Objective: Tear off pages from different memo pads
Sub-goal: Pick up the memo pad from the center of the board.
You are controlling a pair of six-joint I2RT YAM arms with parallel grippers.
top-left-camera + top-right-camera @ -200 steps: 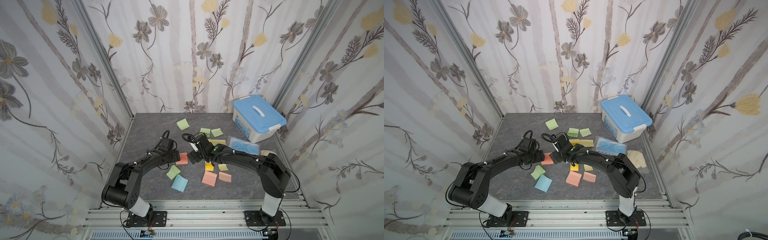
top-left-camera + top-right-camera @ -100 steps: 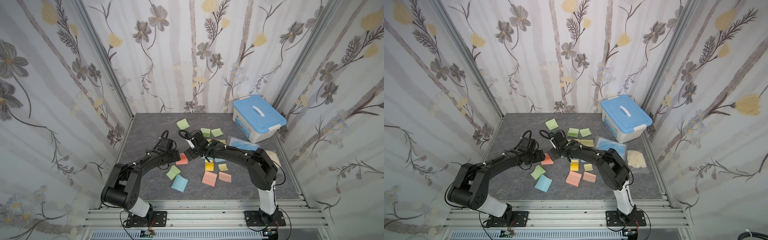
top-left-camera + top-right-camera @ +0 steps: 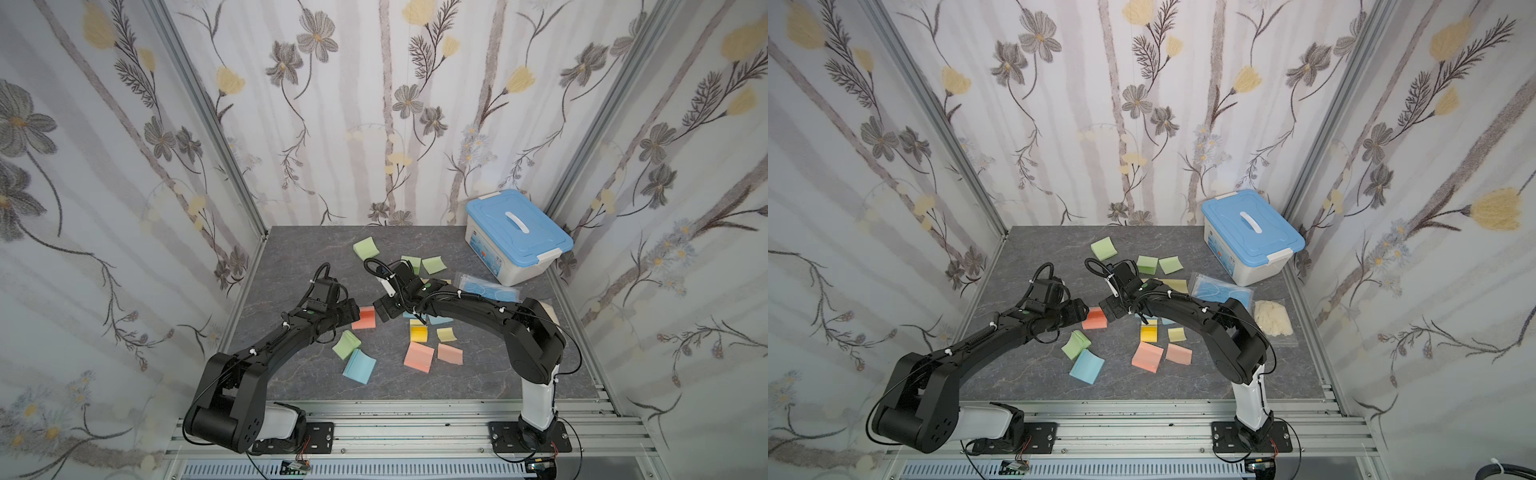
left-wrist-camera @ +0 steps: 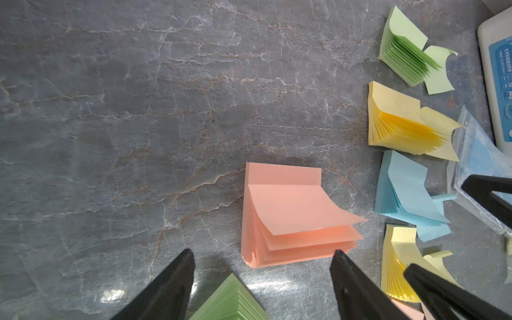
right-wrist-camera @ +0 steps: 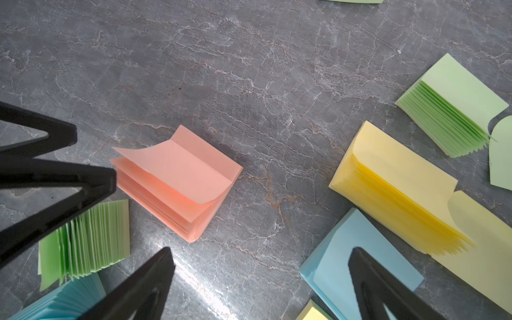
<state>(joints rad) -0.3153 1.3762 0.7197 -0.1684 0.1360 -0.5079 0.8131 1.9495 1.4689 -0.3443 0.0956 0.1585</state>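
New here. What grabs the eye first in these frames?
The left gripper and right gripper, both open, flank one salmon pad mid-table, its top leaf curled up. Pastel pads lie scattered around it, and a blue-lidded box sits in the far right corner.

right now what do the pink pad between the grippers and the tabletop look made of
Pink memo pad: matte paper, many thin stacked leaves, the top one curling. Tabletop: grey veined stone or stone-print laminate, cannot tell which; slightly glossy, with glare patches.
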